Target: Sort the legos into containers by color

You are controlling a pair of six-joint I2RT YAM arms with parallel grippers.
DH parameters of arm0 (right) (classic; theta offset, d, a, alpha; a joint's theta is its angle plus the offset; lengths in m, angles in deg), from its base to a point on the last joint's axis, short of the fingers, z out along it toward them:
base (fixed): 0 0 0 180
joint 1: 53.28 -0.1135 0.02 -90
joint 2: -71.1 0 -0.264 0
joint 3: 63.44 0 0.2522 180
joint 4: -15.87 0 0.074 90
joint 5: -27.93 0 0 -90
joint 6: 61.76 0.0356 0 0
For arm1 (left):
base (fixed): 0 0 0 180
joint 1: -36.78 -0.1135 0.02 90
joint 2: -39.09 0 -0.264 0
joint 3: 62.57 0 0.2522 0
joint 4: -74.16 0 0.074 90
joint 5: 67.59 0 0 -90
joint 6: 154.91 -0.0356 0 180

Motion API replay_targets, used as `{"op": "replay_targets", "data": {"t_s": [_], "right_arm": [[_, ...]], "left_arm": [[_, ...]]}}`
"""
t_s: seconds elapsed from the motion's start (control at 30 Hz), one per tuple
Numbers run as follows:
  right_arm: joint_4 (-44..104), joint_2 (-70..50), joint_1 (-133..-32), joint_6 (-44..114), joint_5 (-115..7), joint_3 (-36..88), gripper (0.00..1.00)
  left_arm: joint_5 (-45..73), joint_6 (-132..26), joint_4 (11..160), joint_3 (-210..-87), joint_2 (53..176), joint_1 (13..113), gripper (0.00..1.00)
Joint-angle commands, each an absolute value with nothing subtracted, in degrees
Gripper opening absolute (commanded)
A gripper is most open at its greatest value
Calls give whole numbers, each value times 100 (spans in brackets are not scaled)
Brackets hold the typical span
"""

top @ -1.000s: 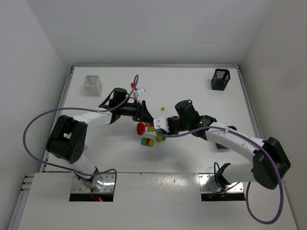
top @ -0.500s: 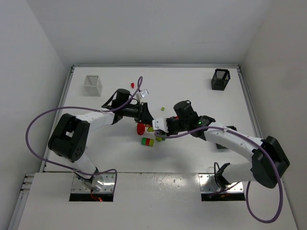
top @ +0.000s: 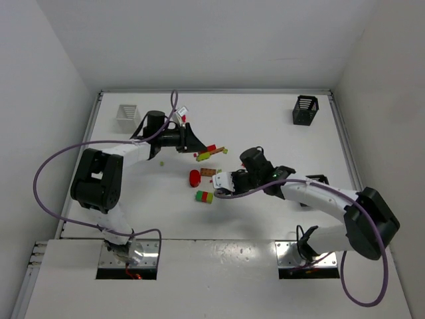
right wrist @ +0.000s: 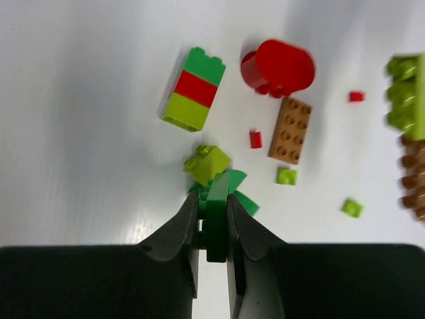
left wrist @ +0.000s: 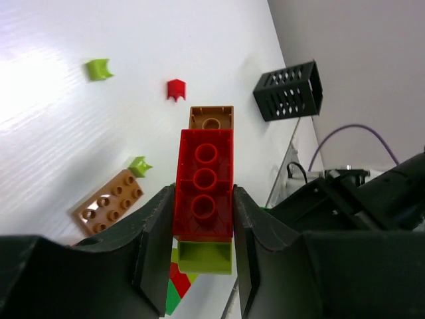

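Drawn slightly nearer than a second ago, the right jaws are being pressed on a green lego (right wrist: 216,193) among the loose legos (top: 204,197) on the worktop (top: 265,126). Farther back, a red, tan and yellow-green stack (left wrist: 204,179) is being pinched by the left jaws, off toward the white basket (top: 128,116).

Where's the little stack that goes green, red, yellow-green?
In the top view the stack lies on the table near the middle, just below the red rounded piece and beside the right gripper, on its left.
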State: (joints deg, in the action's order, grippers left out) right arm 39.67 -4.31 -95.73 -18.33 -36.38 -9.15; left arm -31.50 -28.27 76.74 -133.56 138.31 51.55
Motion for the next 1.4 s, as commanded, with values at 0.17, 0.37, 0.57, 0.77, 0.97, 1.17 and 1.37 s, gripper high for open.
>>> {"op": "replay_targets", "data": {"t_s": [0.17,0.37,0.57,0.77,0.97,1.17,1.37], "right_arm": [[3648,-1598,-9406,-403,-3983,32,4],[3728,-1969,-9221,906,-3475,578,44],[3280,-1969,-9019,2549,-2833,701,46],[2894,-1916,-8712,3902,-2297,569,47],[2717,-2459,-8185,4808,-1437,691,48],[1998,-2320,-7711,5134,-645,403,50],[1330,-2802,-7525,5872,304,665,55]], "left_arm": [[-3155,-2738,7298,-13382,13876,5111,0],[-3269,-2668,7035,-13039,13692,5111,0],[-3586,-2309,6412,-12739,13481,5111,0],[-3902,-1983,5814,-12432,13121,5006,0],[-4298,-2314,6091,-12449,13059,4953,0],[-4930,-3036,6778,-12616,12997,4689,0],[-5379,-3844,7612,-12722,13050,4689,0]]}}
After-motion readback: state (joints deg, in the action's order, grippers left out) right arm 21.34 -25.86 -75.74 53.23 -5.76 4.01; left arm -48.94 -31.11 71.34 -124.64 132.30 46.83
